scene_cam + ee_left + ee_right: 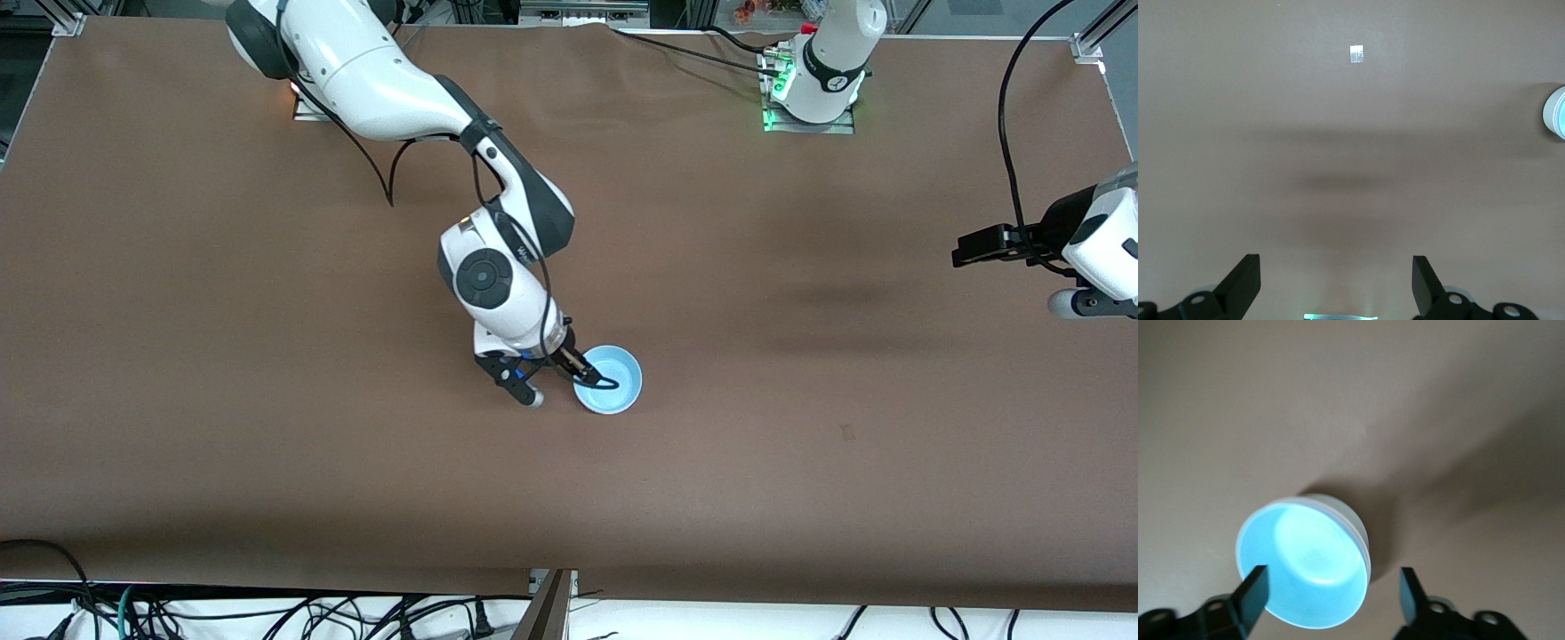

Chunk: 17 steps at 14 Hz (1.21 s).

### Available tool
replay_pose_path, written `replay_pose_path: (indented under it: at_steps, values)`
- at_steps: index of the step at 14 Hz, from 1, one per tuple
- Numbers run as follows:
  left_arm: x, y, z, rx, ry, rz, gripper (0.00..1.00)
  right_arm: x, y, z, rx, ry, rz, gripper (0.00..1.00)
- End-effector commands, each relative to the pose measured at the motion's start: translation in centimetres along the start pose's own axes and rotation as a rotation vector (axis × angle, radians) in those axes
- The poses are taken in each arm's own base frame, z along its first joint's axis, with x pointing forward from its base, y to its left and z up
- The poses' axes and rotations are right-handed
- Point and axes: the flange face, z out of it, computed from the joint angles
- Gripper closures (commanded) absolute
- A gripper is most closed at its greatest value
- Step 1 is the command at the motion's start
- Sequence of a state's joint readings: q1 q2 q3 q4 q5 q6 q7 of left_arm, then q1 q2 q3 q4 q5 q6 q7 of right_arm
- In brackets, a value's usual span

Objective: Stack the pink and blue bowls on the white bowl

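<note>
The light blue bowl (pixel 613 378) stands upright near the middle of the brown table (pixel 267 400). In the right wrist view the blue bowl (pixel 1308 563) sits nested in a whitish bowl whose rim and wall (pixel 1357 523) show round it. I see no pink bowl in any view. My right gripper (pixel 573 391) is open, with one finger over the bowl's inside and the other outside its rim; it also shows in the right wrist view (pixel 1333 583). My left gripper (pixel 1336 273) is open and empty above bare table at the left arm's end.
The left arm's hand (pixel 1098 267) waits at the table's edge at the left arm's end. The left wrist view shows the stack's pale side (pixel 1555 112) and a small tape patch (pixel 1356 53) on the table. Cables (pixel 267 618) lie under the table's front edge.
</note>
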<state>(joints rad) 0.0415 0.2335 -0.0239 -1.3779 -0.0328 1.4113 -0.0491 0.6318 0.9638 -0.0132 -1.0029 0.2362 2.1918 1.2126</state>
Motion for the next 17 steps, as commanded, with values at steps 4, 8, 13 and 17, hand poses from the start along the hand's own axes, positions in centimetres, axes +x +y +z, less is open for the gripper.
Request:
replay_pose_path:
  at_steps: [4, 8, 13, 17]
  values:
    - [0.4, -0.1, -0.6, -0.016, 0.008, 0.01, 0.0, 8.9, 3.1, -16.6, -0.078, -0.022, -0.108, 0.0]
    - [0.4, -0.1, -0.5, -0.013, 0.007, 0.011, 0.0, 13.7, 9.8, -26.4, -0.202, -0.079, -0.325, 0.0]
    - [0.4, -0.2, -0.6, -0.01, 0.01, 0.008, 0.0, 15.9, 21.3, -36.9, -0.206, -0.1, -0.486, 0.0]
    - [0.4, 0.0, -0.6, -0.01, 0.008, 0.011, 0.0, 15.9, 26.4, -39.5, -0.276, -0.065, -0.575, 0.0]
